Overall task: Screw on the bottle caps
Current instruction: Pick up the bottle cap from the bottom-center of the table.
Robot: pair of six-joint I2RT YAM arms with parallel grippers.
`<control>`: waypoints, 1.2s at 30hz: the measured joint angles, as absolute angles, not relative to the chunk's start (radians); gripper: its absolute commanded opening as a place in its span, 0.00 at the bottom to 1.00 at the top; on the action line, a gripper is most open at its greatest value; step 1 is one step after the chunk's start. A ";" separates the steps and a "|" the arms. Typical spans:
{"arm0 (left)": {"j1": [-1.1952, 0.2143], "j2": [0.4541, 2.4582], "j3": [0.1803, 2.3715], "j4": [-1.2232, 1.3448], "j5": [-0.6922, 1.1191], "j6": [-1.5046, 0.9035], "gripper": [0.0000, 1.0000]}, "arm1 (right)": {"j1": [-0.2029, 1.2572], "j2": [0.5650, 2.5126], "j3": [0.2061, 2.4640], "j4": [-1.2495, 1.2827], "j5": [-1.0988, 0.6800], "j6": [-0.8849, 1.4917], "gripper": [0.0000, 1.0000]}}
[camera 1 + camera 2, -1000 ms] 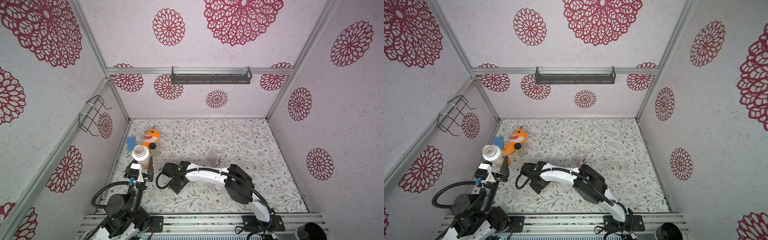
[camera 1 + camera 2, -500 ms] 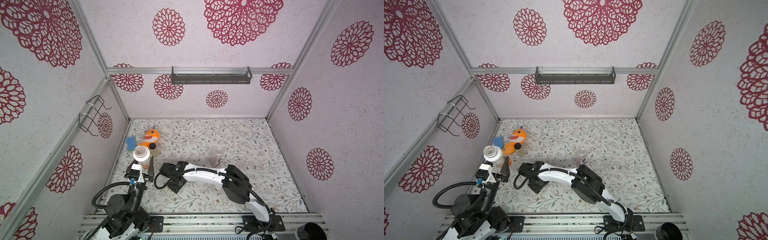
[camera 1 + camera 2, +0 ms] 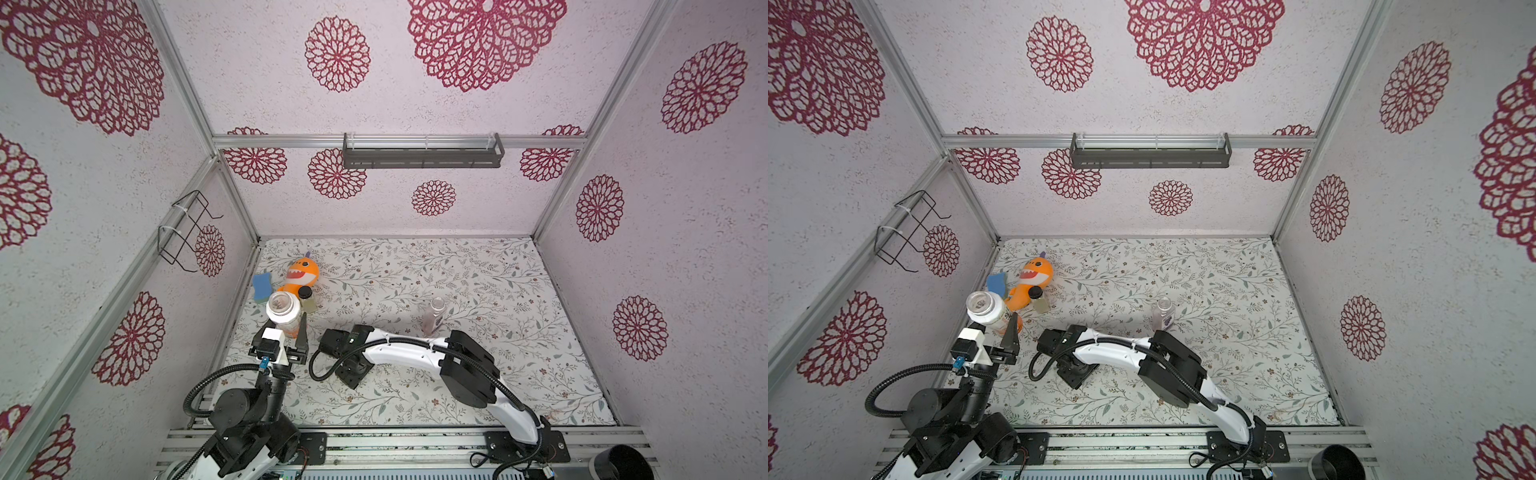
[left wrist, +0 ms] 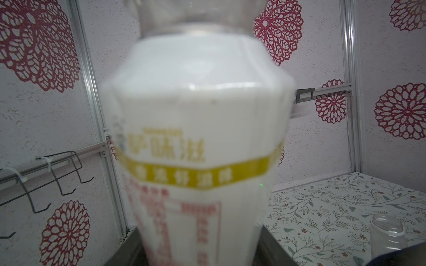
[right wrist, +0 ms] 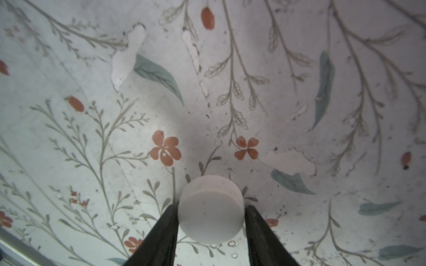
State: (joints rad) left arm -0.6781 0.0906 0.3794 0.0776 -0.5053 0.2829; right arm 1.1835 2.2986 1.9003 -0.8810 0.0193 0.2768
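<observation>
The right gripper points down at the flowered table mat. Its two black fingers stand partly open, one against each side of a small round white plastic screw cap, so it grips the cap by the rim. The cap sits right between the fingertips, low over the mat; whether it touches the mat cannot be told. It is a flat disc with its closed face towards the wrist camera and its short axis upright. Both top views hide it under the right wrist.

The left gripper is closed partway on the lower body of a clear plastic bottle with an orange-and-white label and orange base, one finger on each side. It holds the bottle above the mat's near left corner. The bottle's long axis runs roughly upright, away from the fingers, with its open, uncapped neck uppermost. In the left wrist view the label fills the middle, blurred.

The right wrist lies just beside this bottle, towards the middle of the mat. Further right, well apart, a squarer clear bottle with a purple label stands upright on the mat, mouth open.

Behind the held bottle sit a small black-lidded glass jar, an orange plush shark and a blue sponge.
</observation>
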 measured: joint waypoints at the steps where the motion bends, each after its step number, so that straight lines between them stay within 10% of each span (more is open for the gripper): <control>1: -0.678 0.089 0.379 0.078 -0.505 0.283 0.59 | 1.184 2.299 1.900 -0.883 0.020 0.277 0.50; 36: -0.673 0.077 0.377 0.078 -0.484 0.284 0.59 | 1.190 2.318 1.950 -0.911 0.046 0.276 0.47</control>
State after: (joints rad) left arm -0.6731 0.0769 0.3767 0.0784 -0.4835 0.2840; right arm 1.1900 2.3180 1.9503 -0.9108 0.0460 0.2760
